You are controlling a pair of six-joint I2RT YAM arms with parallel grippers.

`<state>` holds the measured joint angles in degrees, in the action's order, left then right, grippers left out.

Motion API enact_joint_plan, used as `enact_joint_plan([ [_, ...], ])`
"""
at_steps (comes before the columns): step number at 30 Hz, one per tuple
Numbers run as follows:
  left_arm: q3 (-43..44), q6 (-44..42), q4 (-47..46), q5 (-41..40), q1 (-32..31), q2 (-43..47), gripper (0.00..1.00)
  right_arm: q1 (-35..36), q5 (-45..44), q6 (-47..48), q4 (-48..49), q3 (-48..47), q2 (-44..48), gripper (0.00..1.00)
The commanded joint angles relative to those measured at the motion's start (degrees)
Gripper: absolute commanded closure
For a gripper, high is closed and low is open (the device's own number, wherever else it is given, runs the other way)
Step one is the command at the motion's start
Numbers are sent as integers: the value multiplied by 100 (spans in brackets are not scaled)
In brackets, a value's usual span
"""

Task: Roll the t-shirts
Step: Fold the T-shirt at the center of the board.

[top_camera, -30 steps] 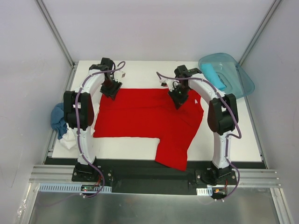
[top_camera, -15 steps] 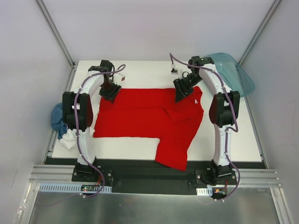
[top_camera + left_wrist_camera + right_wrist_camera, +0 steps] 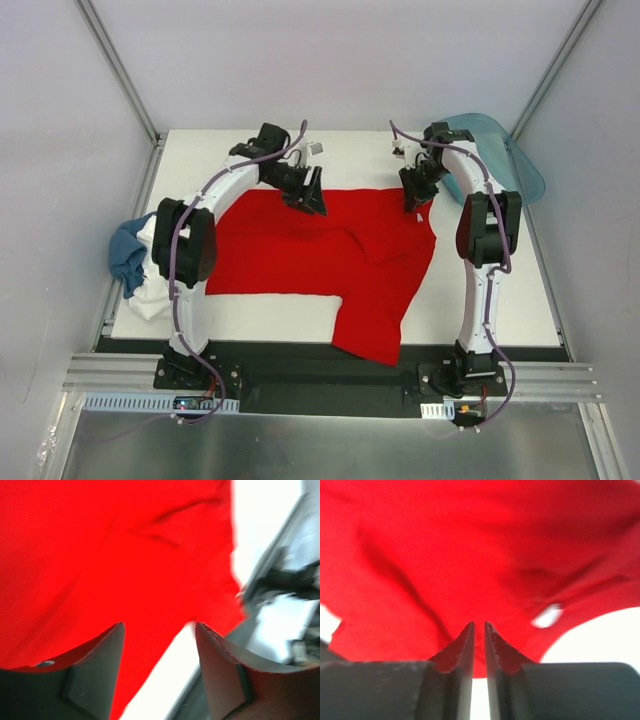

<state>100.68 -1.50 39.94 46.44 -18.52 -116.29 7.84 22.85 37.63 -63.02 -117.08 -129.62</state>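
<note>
One overhead, two wrist close-ups
Top camera looks down across the table (image 3: 525,290); each wrist camera peers close over the red t-shirt (image 3: 300,250) all three share.

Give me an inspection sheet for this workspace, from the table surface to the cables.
Surface: white table, no stains seen.
Job's things: red t-shirt spread mid-table, one part hanging over the near edge; blue t-shirt and white t-shirt heaped at the left edge.
Clutter: teal tub at the far right corner.
Pincers: left pincer open above the red cloth, holding nothing; right pincer nearly shut at the shirt's far edge, grip unclear.
Cables: purple cables run along both arms, looping near the wrists.
Surroundings: pale walls, aluminium rail in front.
</note>
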Motion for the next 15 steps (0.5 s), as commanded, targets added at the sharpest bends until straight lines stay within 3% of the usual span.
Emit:
enact_joint_plan([
  [1, -453, 2503, -1688, 472, -151, -306, 39, -19, -553, -194, 106, -228, -458, 89],
  [7, -181, 3207, -1999, 235, -783, -1000, 40, -80, -914, -291, 291, -455, -775, 92],
  [15, -391, 3788, -2105, -100, -1241, -1379, 41, -230, -747, -423, 343, -544, -863, 92],
])
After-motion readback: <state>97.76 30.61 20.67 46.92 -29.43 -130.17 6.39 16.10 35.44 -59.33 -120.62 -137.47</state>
